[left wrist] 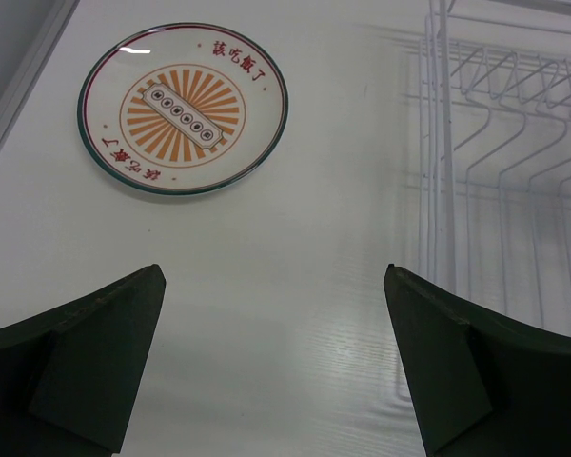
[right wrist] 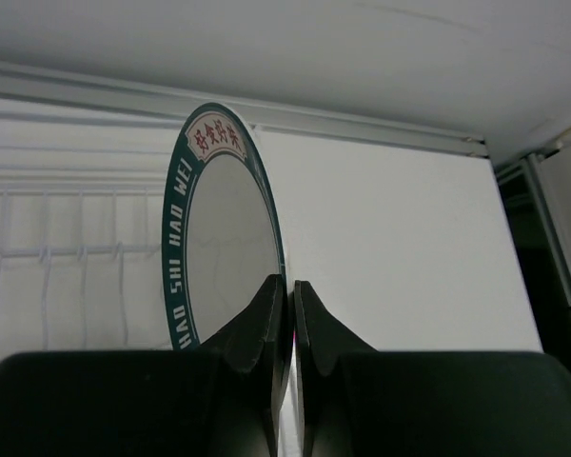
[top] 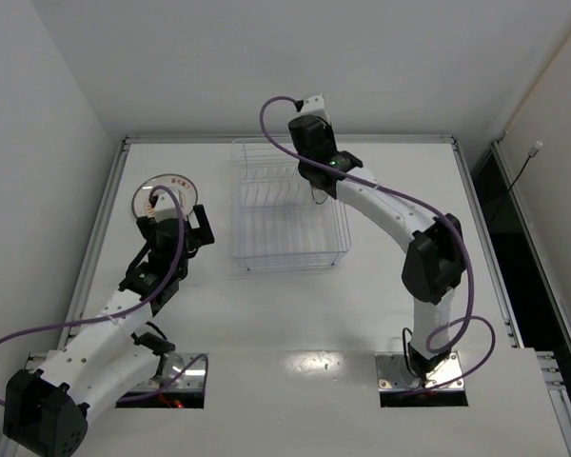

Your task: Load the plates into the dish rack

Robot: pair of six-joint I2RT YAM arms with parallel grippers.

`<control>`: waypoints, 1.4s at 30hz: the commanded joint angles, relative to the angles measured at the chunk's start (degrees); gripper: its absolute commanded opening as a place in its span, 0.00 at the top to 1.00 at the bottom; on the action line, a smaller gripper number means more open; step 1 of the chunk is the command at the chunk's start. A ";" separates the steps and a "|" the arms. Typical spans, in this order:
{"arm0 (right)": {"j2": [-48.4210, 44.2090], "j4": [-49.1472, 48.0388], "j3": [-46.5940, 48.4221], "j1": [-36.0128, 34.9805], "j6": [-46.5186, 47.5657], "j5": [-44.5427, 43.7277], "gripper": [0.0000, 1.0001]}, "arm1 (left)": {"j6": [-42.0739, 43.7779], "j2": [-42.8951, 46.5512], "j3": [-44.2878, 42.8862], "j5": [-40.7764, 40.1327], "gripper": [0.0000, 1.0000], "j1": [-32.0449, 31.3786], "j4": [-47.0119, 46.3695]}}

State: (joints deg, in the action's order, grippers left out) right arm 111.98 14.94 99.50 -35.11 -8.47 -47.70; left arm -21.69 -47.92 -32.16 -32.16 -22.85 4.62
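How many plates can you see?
2. A round white plate with an orange sunburst lies flat on the white table, left of the pale wire rack. A round teal-rimmed plate stands on edge, pinched in the right hand. More may be hidden.

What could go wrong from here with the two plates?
The right gripper pinches the teal-rimmed plate only at its rim, so it may swivel or slip near the dish rack. The orange plate lies flat on the table; the open left gripper may fail to get under its edge.
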 commanded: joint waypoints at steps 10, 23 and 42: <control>-0.55 -0.17 3.16 0.13 3.46 -3.63 1.00 | -0.54 0.63 -0.97 -0.18 0.00 -0.44 -1.37; 2.19 0.35 -5.64 0.13 -1.81 -0.81 0.99 | -0.54 0.11 -0.97 -0.18 0.00 -0.44 -1.37; -56.01 14.69 -43.65 -19.89 -28.58 19.01 0.31 | -2.04 -4.27 -2.03 -5.19 0.00 -0.44 0.74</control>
State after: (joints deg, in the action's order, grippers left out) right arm 63.05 24.25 69.45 -54.61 -24.43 -40.84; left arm -22.57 -50.06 -32.18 -34.81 -22.85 5.10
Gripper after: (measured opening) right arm 0.693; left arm 0.996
